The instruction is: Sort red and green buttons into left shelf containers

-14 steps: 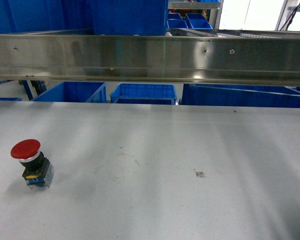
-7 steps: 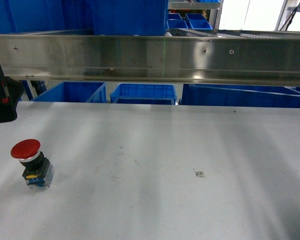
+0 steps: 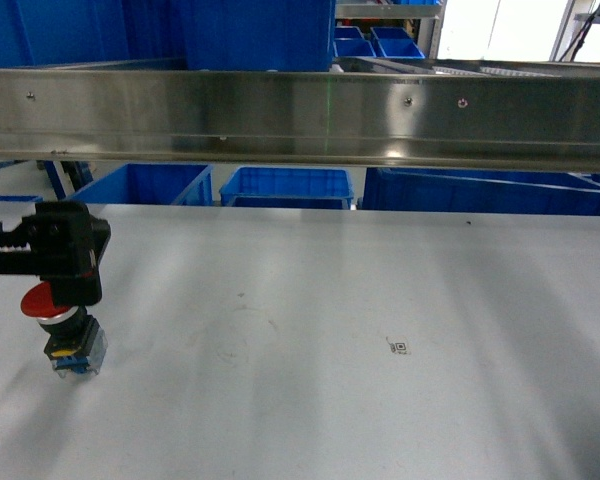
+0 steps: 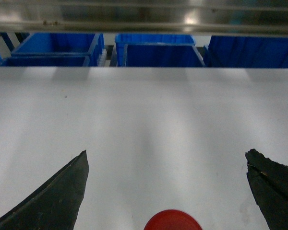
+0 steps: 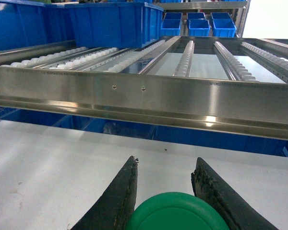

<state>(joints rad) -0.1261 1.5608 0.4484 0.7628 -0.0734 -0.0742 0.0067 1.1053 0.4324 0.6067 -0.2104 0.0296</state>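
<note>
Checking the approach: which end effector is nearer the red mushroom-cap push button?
Left. The left end effector hovers open directly over the red mushroom-cap push button; the right end effector, holding a green cap, is outside the head view.

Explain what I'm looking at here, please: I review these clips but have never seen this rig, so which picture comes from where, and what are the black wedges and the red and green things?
This is a wheeled robot with two arms. The wide picture comes from a camera on its body; the other two come from cameras on each wrist, looking out past the gripper. The black wedges are the gripper fingers.

In the body view, the left gripper is over a red button, a push-button switch standing on the grey table. Its wrist view shows the fingers spread wide, the red cap between them, not gripped.

The right gripper does not show in the body view. Its fingers sit close on either side of a green button, apparently holding it.

Behind the steel rail stand blue bins.
</note>
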